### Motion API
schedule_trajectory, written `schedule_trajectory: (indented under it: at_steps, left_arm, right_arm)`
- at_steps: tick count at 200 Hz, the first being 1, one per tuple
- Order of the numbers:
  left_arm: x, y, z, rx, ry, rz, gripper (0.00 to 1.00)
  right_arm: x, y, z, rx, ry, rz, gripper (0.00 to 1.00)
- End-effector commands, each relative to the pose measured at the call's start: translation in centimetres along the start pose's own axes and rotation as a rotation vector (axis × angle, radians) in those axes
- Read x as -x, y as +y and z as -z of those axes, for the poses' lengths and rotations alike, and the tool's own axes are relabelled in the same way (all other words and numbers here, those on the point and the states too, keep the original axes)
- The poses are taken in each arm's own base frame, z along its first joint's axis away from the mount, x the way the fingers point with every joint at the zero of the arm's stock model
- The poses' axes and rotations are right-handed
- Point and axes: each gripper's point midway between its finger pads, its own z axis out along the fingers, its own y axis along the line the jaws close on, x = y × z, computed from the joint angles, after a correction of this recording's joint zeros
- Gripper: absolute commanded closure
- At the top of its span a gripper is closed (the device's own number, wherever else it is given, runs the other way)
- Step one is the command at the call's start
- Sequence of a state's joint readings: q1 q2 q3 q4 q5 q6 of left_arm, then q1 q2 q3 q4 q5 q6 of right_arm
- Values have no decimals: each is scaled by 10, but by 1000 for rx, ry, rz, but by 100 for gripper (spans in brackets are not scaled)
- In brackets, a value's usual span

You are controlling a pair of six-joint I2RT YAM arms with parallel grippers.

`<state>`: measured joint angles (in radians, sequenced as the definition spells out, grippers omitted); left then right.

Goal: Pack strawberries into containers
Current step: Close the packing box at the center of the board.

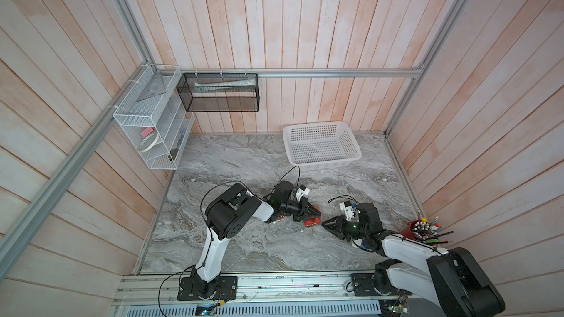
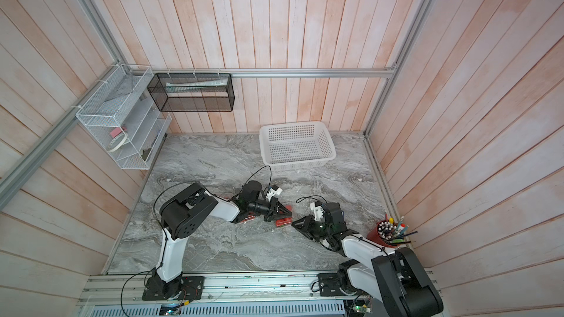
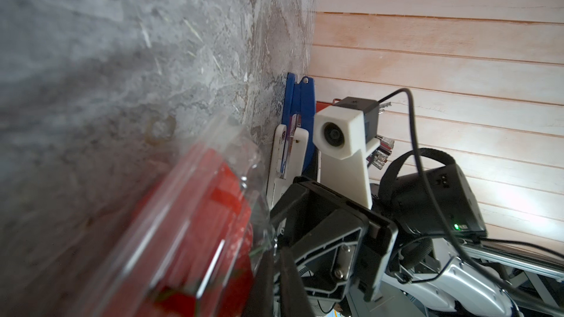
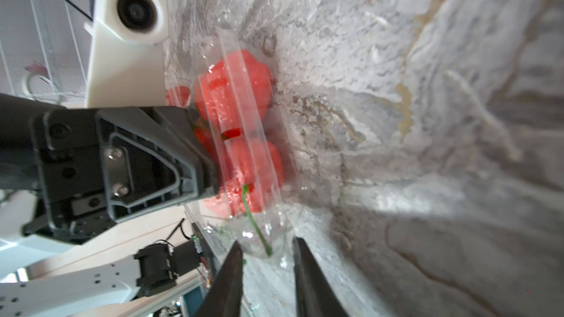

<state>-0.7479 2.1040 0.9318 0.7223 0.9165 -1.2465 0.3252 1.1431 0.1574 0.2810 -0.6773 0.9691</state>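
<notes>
A clear container (image 4: 271, 205) holding red strawberries (image 4: 235, 93) lies on the marble between my two grippers, and also shows as a red patch in a top view (image 1: 312, 222). My left gripper (image 3: 276, 254) is shut, its tips pinching the thin plastic rim of this container (image 3: 189, 208). In the top views it reaches in from the left (image 1: 316, 214). My right gripper (image 4: 267, 253) is open, with a corner of the container and a green stem lying between its fingertips (image 4: 235, 257). It comes in from the right (image 1: 323, 224). A second container (image 1: 279, 218) with red fruit lies partly hidden under the left arm.
A white perforated basket (image 1: 320, 144) stands at the back right of the marble top. A red pencil cup (image 1: 412, 230) stands by the right wall beside the right arm. White wire shelves (image 1: 146, 123) and a black mesh basket (image 1: 219, 93) hang on the walls.
</notes>
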Motion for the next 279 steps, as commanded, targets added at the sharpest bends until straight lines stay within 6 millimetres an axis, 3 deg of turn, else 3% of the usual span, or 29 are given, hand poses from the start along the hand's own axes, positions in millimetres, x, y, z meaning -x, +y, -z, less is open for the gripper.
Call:
schedule_trajectory:
  at_steps: [1,21,46,70,124,166,218,279]
  left_arm:
    - [-8,36,0,79,11,103,90]
    - [-7,36,0,78,11,104,90]
    - [-8,37,-1,74,17,110,90]
    - [-7,36,-1,72,18,109,90]
    - [-5,36,0,118,17,88,95]
    - [-6,39,0,126,20,99,95]
    - [-5,40,0,124,19,104,95]
    - [-5,42,-2,125,23,109,95]
  right_arm:
    - [1,-9,2,-68,-10,-2,53]
    - [4,-7,4,-76,-28,2,49]
    - [9,-3,4,-59,-45,4,62]
    - [10,3,1,-17,-41,5,67]
    - [14,11,3,22,-56,7,63]
    - [19,4,9,10,-82,-6,68]
    - [16,1,3,35,-53,-12,70]
    - [16,-1,0,33,-50,-18,82]
